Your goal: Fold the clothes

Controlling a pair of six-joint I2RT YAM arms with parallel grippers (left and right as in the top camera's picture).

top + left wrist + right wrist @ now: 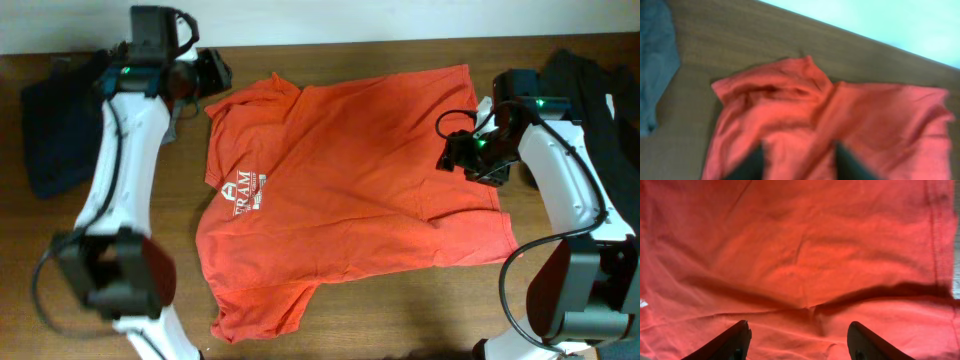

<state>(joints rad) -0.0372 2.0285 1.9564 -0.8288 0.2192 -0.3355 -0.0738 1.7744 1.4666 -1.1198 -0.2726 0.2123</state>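
The clothes here are chiefly an orange-red T-shirt with white lettering, lying spread on the wooden table. My left gripper is high above the shirt's far left sleeve. In the blurred left wrist view its dark fingers stand apart over the rumpled sleeve; they do not touch the fabric. My right gripper hovers over the shirt's right part near the hem. Seen from the right wrist, that gripper is open, with only creased orange fabric below it.
A navy garment lies at the table's left edge and shows blue-grey in the left wrist view. A dark garment lies at the far right behind the right arm. Bare wood shows along the front.
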